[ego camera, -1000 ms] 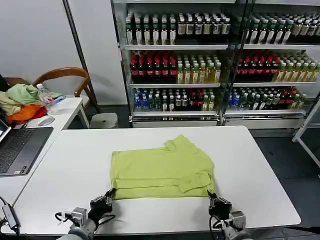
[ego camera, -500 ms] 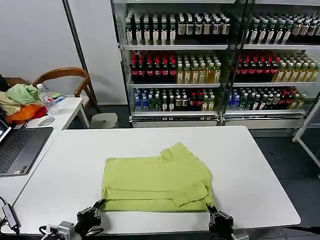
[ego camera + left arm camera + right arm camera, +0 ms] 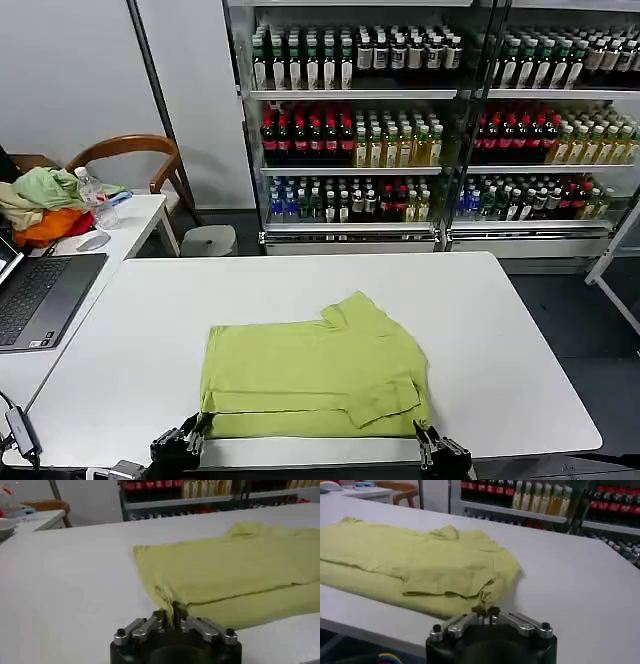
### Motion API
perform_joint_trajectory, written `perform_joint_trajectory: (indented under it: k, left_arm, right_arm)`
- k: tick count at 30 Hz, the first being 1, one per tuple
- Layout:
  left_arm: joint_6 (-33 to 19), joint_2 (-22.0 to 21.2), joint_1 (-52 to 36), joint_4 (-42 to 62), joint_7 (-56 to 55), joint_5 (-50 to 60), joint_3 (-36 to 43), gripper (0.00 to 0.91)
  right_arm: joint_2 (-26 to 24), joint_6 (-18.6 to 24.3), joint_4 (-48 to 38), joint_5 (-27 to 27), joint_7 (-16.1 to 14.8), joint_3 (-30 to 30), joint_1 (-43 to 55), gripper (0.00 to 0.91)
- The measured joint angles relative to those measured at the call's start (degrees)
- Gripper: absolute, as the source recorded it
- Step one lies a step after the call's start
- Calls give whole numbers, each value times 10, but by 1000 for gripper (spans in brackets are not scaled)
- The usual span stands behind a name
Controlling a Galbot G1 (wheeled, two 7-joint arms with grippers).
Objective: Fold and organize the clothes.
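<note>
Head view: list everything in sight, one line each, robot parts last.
T-shirt: one, lime green, partly folded, lying on the near half of the table.
Table: one, white, in front of the robot.
Side table: one, white, far left.
Laptop: one, dark grey, open, at the left edge.
Garment heap: one, pale green, beige and orange, far left.
Water bottle: one, clear, on the side table.
Chair: one, wooden, behind the side table.
Stool: one, white, on the floor beside the chair.
Drink shelves: two units, rows of bottles, behind the table.
Left gripper: one, black, shut on the T-shirt's near left corner.
Right gripper: one, black, shut on the near right corner.
</note>
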Motion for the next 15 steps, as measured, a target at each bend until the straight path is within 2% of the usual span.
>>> perform_joint_trajectory:
  k: [7, 11, 15]
  left_arm:
    - [3, 12, -6, -34, -10, -4, -15, 907]
    - [0, 23, -24, -39, -13, -20, -18, 907]
    - [0, 32, -55, -29, -12, -36, -13, 907]
  right_arm:
    - [-19, -19, 44, 21, -4, 41, -16, 907]
    - [-41, -36, 64, 61, -3, 77, -3, 907]
    - [-50, -53, 62, 100, 0, 88, 42, 907]
